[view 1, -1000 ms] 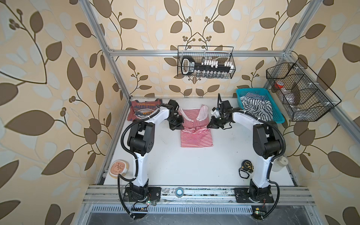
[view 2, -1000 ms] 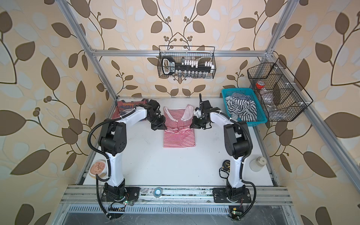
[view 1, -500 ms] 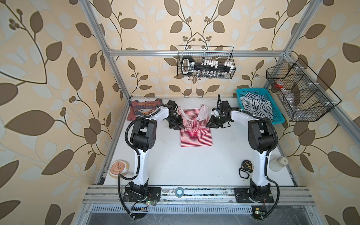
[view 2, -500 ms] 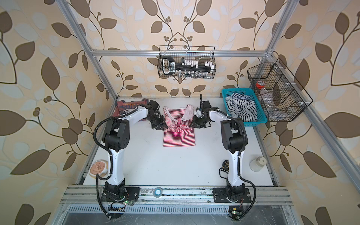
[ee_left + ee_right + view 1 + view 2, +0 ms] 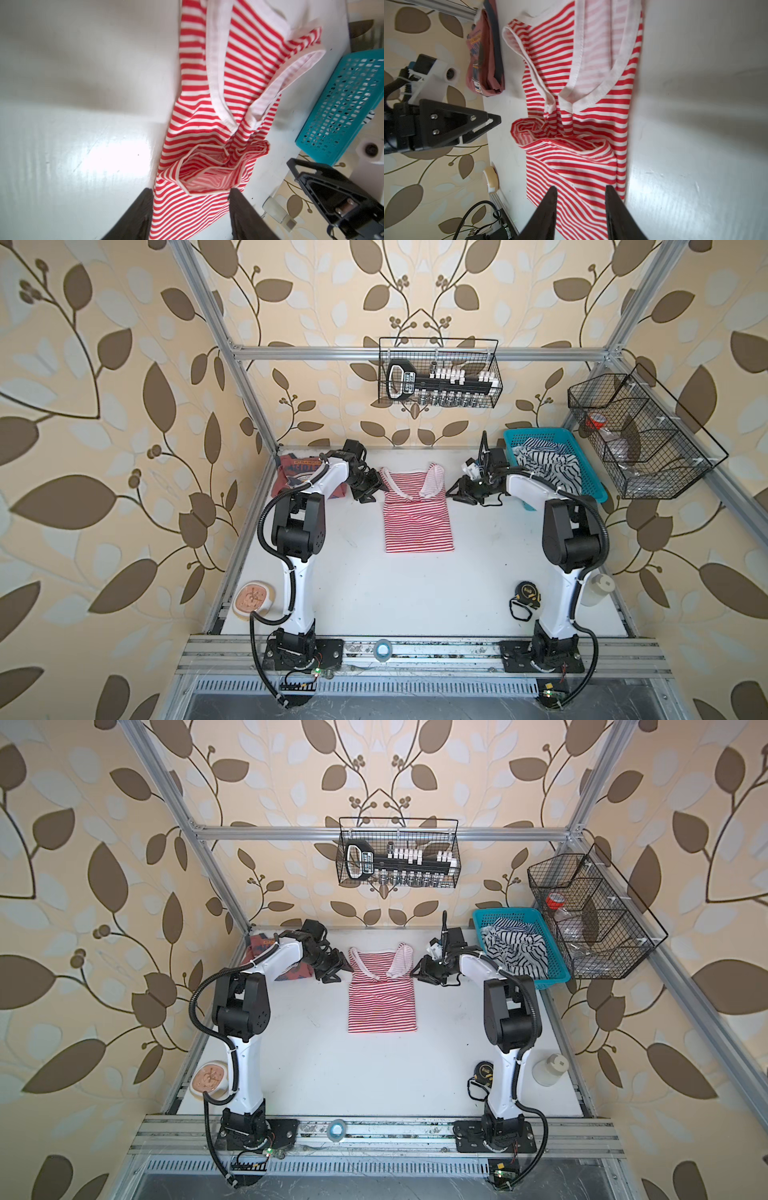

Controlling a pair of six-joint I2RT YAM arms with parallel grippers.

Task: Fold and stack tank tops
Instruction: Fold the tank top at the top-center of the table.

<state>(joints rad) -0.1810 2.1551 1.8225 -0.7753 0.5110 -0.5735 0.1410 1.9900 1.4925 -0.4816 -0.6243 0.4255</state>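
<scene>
Both top views are bright and even, with a soft daylight look and no harsh spots. Shadows on the white surface are faint and fuzzy. It's a wide lens though: the metal frame posts lean outward and the wallpaper stretches toward the corners.

The wrist views are rougher. In the left wrist view the surface has a blown-out glare patch under a broad grey shadow band. The striped top goes soft at its far end, and the teal basket is blurry too. The right wrist view gets similar bleached glare. The left claw and right claw are near-black and out of focus.
</scene>
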